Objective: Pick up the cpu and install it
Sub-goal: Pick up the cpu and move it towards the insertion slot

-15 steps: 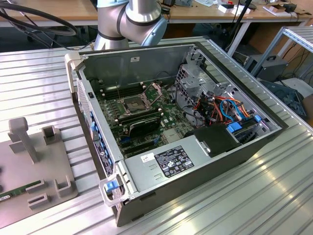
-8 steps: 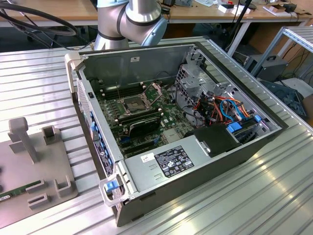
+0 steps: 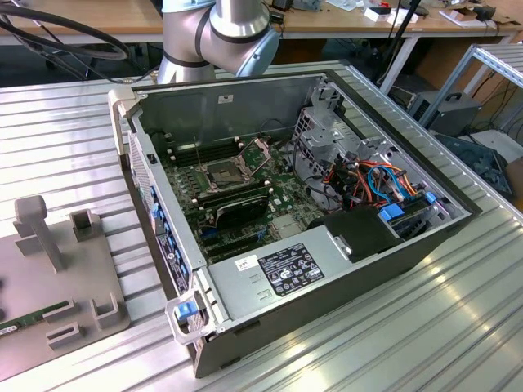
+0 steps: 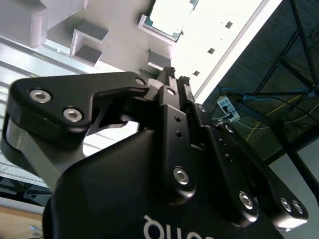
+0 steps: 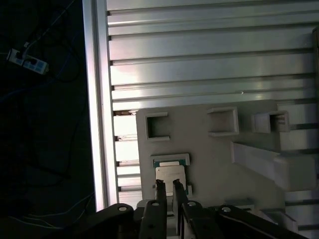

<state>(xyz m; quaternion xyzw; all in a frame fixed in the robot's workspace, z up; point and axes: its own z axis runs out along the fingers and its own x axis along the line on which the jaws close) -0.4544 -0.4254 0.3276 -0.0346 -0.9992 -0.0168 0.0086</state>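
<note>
Nearly closed fingers (image 5: 160, 195) over cpu (image 5: 170, 175), brackets (image 5: 223, 122) around

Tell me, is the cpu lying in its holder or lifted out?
In its holder: the cpu lies flat in the grey fixture recess, the claw hovering apart from it.

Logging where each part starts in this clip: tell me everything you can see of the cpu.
The cpu is a small, thin, flat square chip with a dull silver-grey metal face and a green rim showing along one edge. It lies flat, face up, seated against a raised bracket on the pale grey fixture plate, which sits on the ribbed aluminium table. The gripper hangs close over it. They do not touch.
</note>
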